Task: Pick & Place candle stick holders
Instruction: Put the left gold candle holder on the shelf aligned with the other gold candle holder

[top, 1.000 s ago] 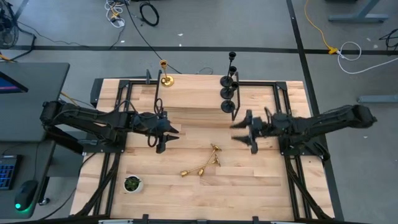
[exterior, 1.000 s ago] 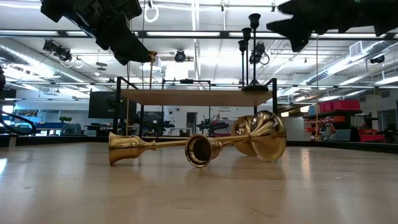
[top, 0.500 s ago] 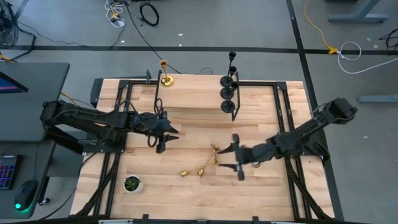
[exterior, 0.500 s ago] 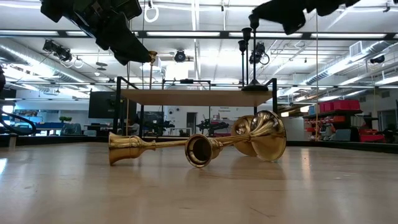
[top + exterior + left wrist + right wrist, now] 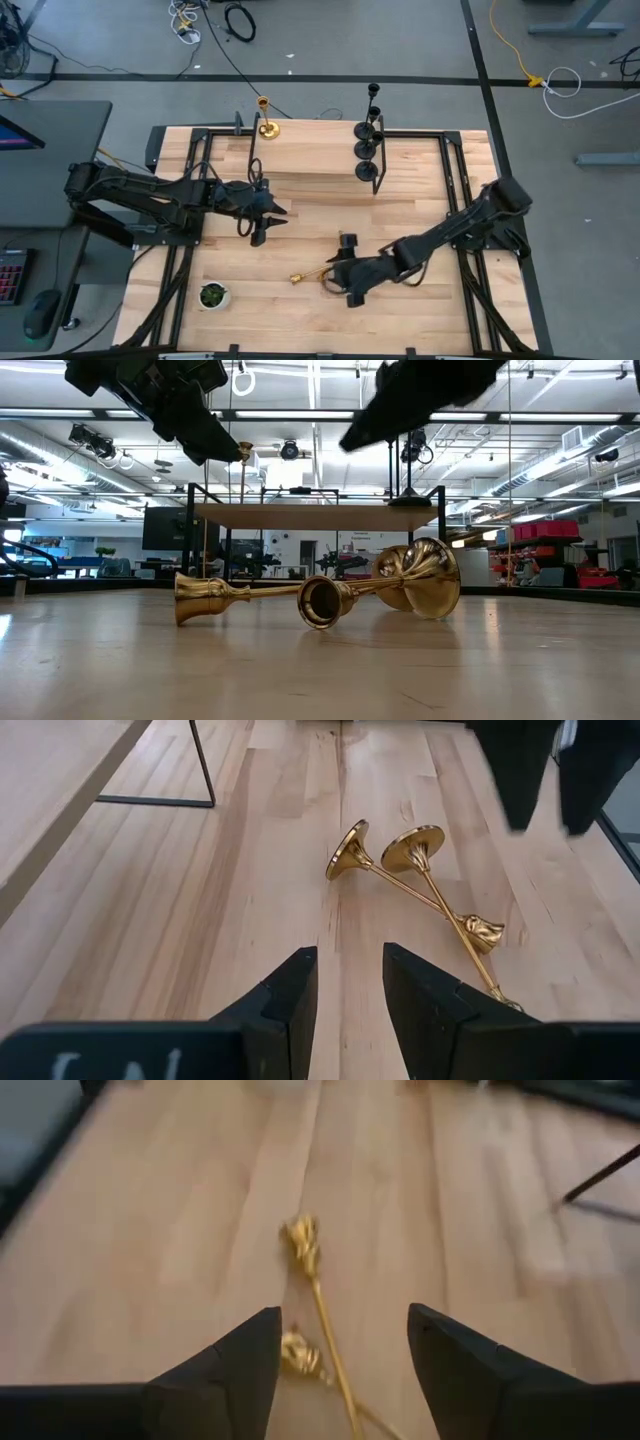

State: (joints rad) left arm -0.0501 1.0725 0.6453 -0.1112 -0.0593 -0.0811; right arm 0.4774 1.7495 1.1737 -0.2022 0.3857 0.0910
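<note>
My right pincer [image 5: 347,270] hangs open over the middle of the wooden counter [image 5: 420,310], well above two gold candle stick holders [image 5: 322,270] that lie on their sides. They are shiny and thin, with round flared bottoms, and they cross each other. Nothing is between my open fingers and them.

My left pincer [image 5: 262,223] waits up in the air, farther left, partly open and holding nothing.

At the far side is a raised wooden shelf [image 5: 310,155] on thin black legs. Three black candle stick holders [image 5: 367,148] stand in a row on its right end. One gold candle stick holder [image 5: 267,122] stands at its far left corner.

A small white pot with a green plant [image 5: 212,295] sits near the counter's near left corner, well apart from my pincers.
</note>
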